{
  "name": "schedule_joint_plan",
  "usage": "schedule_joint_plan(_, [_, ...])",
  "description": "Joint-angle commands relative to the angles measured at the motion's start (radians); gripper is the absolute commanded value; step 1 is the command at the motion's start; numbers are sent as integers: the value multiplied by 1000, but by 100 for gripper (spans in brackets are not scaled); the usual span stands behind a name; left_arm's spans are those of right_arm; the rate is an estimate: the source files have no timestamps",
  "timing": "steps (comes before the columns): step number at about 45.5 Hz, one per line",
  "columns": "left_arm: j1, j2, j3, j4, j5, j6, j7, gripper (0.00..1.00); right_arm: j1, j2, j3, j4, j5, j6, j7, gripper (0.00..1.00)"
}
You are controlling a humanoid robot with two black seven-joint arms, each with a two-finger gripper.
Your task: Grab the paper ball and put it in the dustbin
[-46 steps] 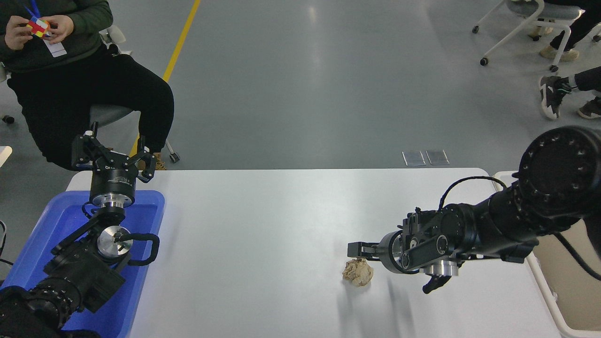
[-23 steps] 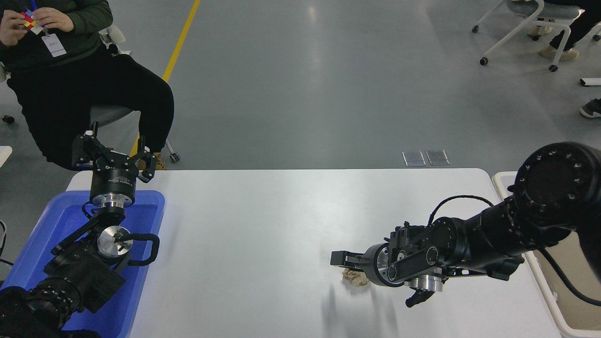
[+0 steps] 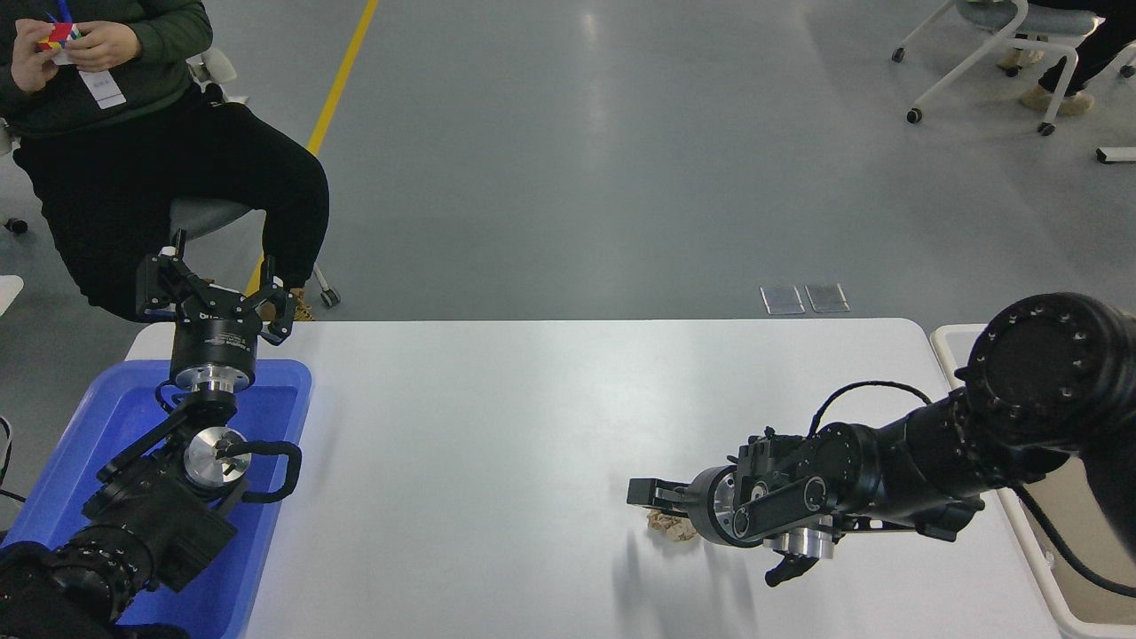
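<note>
Paper ball [image 3: 672, 525], roundish with no clear long axis, mostly hidden under right gripper [image 3: 652, 499] reaching toward nine o'clock, finger spread impossible to tell.

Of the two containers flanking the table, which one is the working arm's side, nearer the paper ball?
The cream dustbin off the table's right edge, beside the right gripper over the paper ball. The blue tray lies far left, under the parked left gripper.
</note>
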State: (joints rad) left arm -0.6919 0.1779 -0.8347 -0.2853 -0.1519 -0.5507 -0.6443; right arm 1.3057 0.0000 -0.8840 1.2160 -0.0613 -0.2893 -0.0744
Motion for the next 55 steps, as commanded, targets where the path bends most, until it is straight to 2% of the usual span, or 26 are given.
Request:
schedule_joint_plan(1, [0,0,0,0,0,0,0,99,-25,0,0,-19,-12,-1,1,100])
schedule_joint_plan(9, [0,0,0,0,0,0,0,99,-36,0,0,-19,-14,-1,1,100])
schedule_joint_plan(16, [0,0,-1,0,0,0,0,99,-37,0,-1,-21,-14,-1,2,94])
schedule_joint_plan(22, [0,0,0,0,0,0,0,99,-42,0,-3,-21,-22,-1,16,65])
schedule_joint_plan(25, [0,0,0,0,0,0,0,99,-45,0,-3,-30,-38,-1,21,47])
schedule_joint_plan(33, [0,0,0,0,0,0,0,99,-57,0,-9,-42,-57,-2,24,19])
schedule_joint_plan(37, [0,0,0,0,0,0,0,99,-60,0,-9,-53,-57,-4,25,0])
schedule_joint_plan(49, [0,0,0,0,0,0,0,99,-31,0,-13,-36,-52,-2,24,0])
schedule_joint_plan(55, [0,0,0,0,0,0,0,99,44,0,-12,51,-49,1,25,0])
